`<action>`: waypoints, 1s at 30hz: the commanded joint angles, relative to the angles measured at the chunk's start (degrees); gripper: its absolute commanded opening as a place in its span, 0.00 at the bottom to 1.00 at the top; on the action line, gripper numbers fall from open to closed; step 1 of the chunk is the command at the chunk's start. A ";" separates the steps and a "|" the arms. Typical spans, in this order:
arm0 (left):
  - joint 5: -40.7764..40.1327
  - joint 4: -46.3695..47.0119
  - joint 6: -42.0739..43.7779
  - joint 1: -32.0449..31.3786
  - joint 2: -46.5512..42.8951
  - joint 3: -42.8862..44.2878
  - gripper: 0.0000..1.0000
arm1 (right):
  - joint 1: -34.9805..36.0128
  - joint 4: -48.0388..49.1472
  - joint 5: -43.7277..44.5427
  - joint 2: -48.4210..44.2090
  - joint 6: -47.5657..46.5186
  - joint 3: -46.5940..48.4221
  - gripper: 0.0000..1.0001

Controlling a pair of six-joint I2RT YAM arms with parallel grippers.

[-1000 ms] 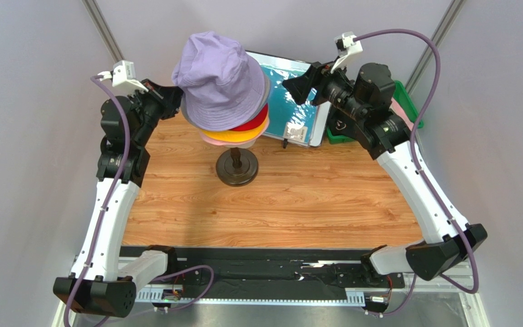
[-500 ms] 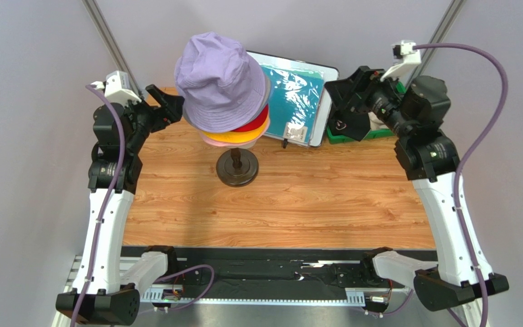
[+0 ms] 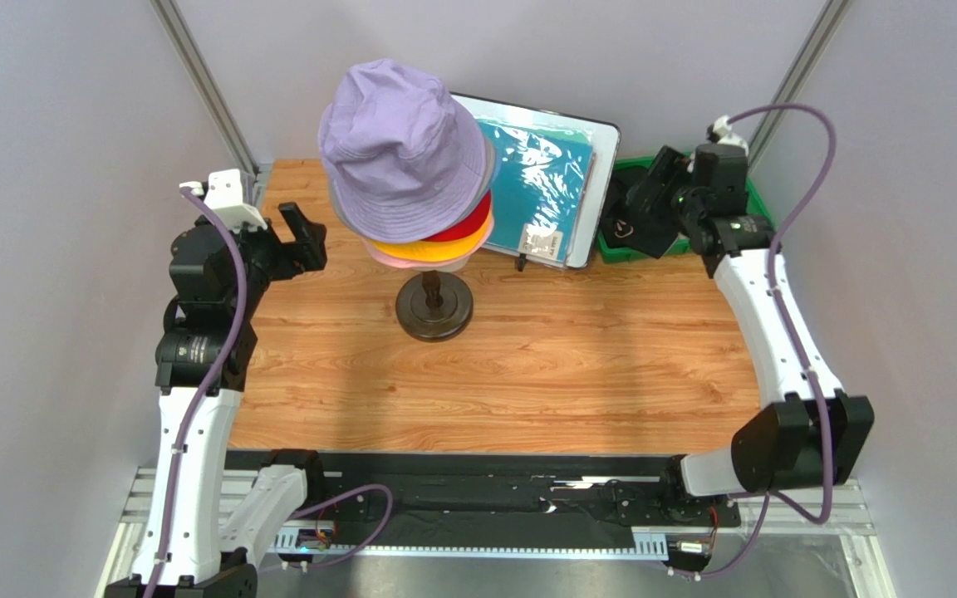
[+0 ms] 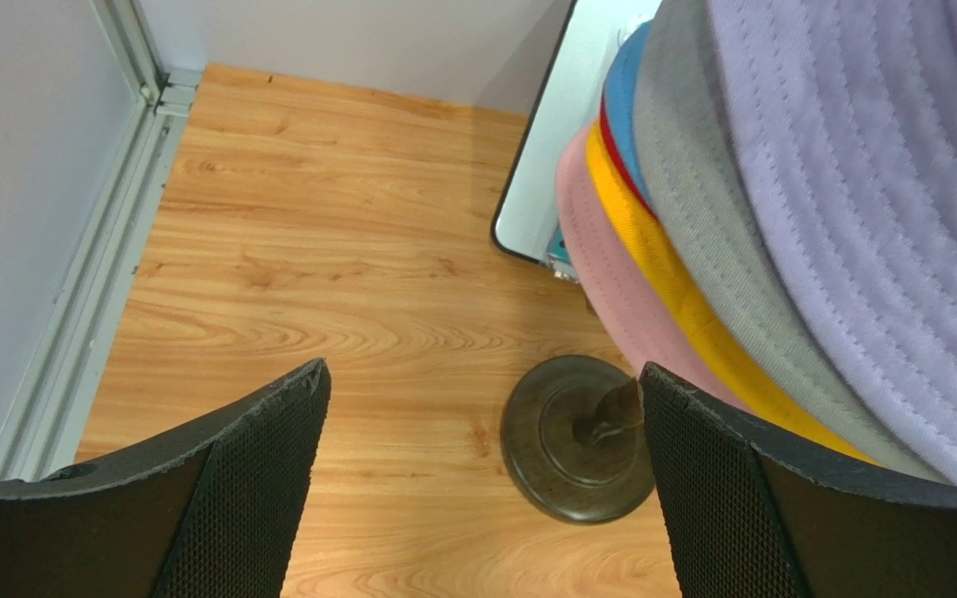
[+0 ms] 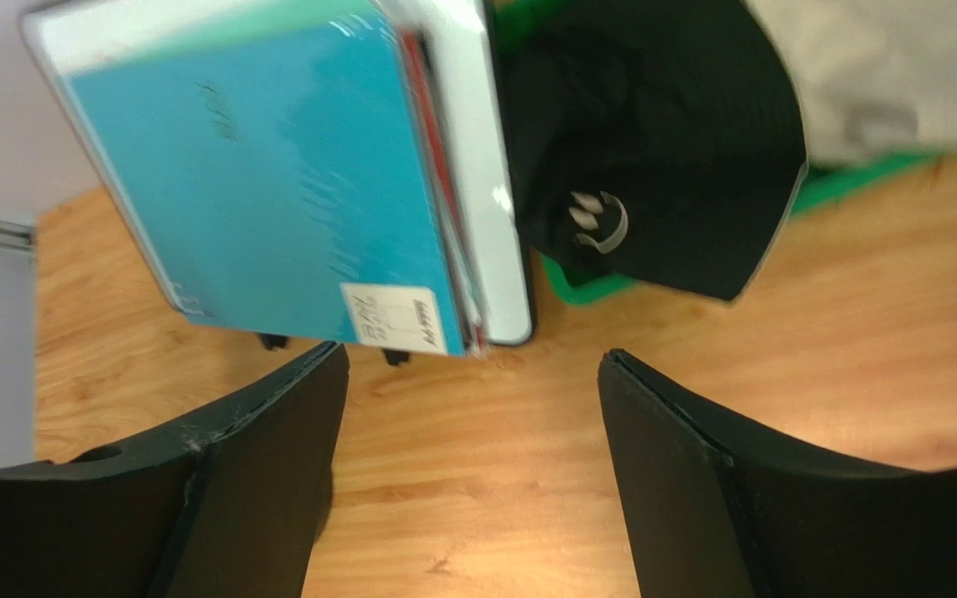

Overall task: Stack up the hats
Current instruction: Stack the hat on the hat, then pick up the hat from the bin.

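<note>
A stack of hats sits on the mannequin stand, with the lavender hat [image 3: 402, 143] on top. Below it show the brims of a red hat [image 3: 474, 224], an orange-yellow hat [image 3: 427, 251] and a pink hat [image 3: 386, 258]. The left wrist view also shows a grey brim [image 4: 696, 212] and a blue brim [image 4: 627, 87]. My left gripper [image 3: 301, 237] [image 4: 484, 374] stands open and empty, left of the stack. My right gripper [image 5: 471, 355] is open and empty, close to the black hat [image 5: 658, 137] [image 3: 627, 231]. A beige hat [image 5: 871, 75] lies beside the black one.
The stand's dark round base [image 3: 434, 305] [image 4: 577, 436] rests on the wooden table [image 3: 546, 374]. A teal sheet in a white frame [image 3: 534, 175] [image 5: 271, 162] leans at the back. A green bin [image 5: 846, 181] at the back right holds the black and beige hats. Grey walls close in both sides.
My left gripper opened, let go of the lavender hat's brim and drew back to the left. The right arm swung right, away from the stack, toward the green bin.
</note>
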 commanded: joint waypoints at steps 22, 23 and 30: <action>-0.52 0.17 4.70 0.27 0.16 -1.73 0.96 | 0.71 27.98 33.21 15.63 23.66 -17.18 0.76; -0.52 0.34 4.70 0.27 0.24 -1.73 0.96 | 0.71 27.98 33.82 16.16 23.83 -17.27 0.76; -0.70 0.17 4.78 0.27 0.51 -1.73 0.96 | 0.54 26.84 33.39 21.87 23.75 -14.90 0.76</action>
